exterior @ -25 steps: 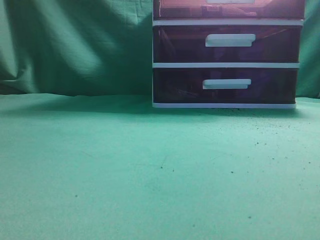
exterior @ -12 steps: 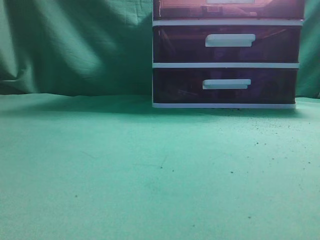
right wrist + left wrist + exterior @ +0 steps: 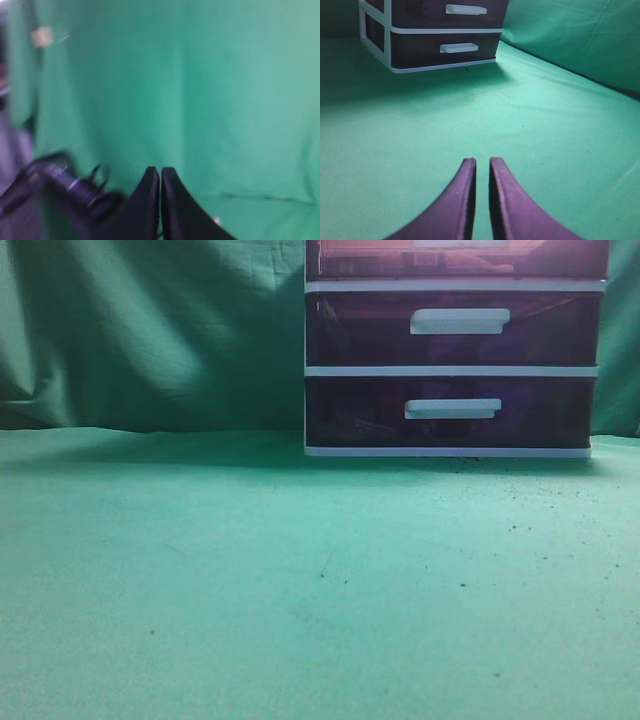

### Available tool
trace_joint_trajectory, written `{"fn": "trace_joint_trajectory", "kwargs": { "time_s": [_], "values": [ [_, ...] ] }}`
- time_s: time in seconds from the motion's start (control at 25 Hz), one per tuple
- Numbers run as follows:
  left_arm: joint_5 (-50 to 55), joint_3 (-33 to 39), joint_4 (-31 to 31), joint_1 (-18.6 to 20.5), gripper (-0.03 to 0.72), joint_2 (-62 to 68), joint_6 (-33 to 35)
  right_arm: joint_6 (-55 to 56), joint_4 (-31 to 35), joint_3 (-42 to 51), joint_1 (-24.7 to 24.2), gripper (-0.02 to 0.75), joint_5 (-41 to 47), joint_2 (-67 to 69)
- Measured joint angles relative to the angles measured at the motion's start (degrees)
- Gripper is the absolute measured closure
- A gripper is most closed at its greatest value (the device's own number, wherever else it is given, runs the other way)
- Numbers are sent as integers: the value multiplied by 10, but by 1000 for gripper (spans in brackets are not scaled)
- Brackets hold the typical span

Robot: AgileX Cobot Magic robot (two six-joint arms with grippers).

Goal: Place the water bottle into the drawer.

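Note:
The drawer (image 3: 380,260) is the top one of the white-framed unit (image 3: 455,370). Only the lower part of its reddish-purple front shows at the top edge of the exterior view, and it looks pushed in. The water bottle is out of view in every frame. My left gripper (image 3: 482,161) hovers low over the green cloth, well short of the unit (image 3: 376,40), with its purple fingers (image 3: 462,190) almost together and nothing between them. My right gripper (image 3: 160,170) is shut and empty, and faces the green backdrop in a blurred view. Neither gripper shows in the exterior view.
Two darker drawers with white bar handles (image 3: 459,320) sit below the top one. Green cloth (image 3: 300,580) covers the table and hangs behind it. A blurred dark shape with cables (image 3: 65,185) sits at the lower left of the right wrist view.

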Motion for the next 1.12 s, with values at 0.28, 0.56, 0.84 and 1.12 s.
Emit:
{"fn": "trace_joint_trajectory", "kwargs": {
  "time_s": [0.28,0.56,0.84,1.12],
  "values": [
    [0,0,0,0,622,0,0,413,-315,0,-105,738,207,-67],
    [1,0,0,0,622,0,0,654,-517,0,-230,738,294,-130],
    [1,0,0,0,622,0,0,675,-534,0,-433,738,332,-182],
    [1,0,0,0,622,0,0,684,-534,27,-618,738,328,-266]
  ]
}}
